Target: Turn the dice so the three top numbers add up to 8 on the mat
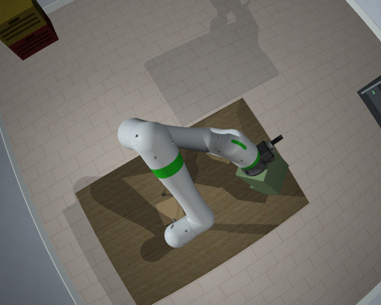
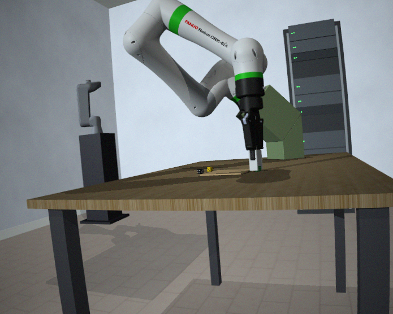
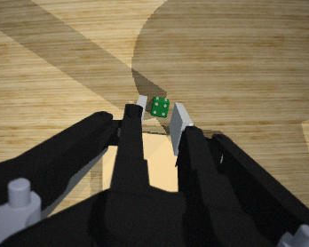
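Wrist: green die (image 3: 160, 107) flat, four up, btwn fingers, untouched.

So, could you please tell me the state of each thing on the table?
green die: flat on the table, beside the mat edge.
end effector: partly open, straddling the green die, not clamping.
black die: lying flat.
yellow die: lying flat.
mat: lying flat.
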